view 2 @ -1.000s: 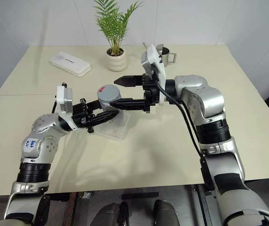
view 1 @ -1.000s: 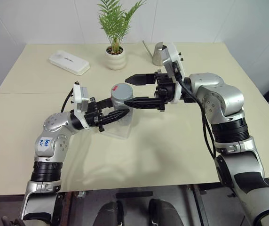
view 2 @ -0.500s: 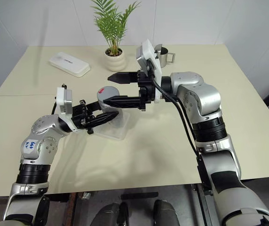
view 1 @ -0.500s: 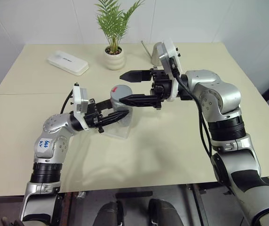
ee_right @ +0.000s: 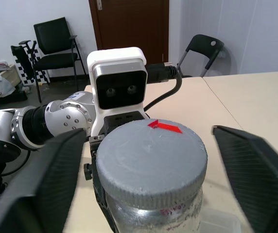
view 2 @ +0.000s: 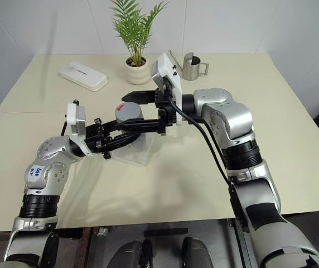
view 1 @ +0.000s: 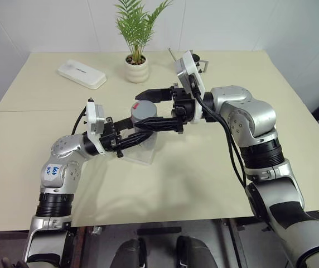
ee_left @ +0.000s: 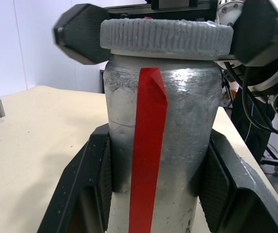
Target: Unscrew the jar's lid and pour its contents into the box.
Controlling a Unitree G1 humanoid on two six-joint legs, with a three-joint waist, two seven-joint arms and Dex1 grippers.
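**Right gripper now astride the lid**

Jar (view 1: 143, 114): upright above the clear box (view 1: 140, 152), clamped in the left gripper (ee_left: 153, 182). Lid (ee_right: 151, 154): on. Right gripper (view 1: 153, 110): a second ago short of the jar; since shifted leftward, fingers now flanking the lid's rim, spread with gaps either side, gripping nothing.
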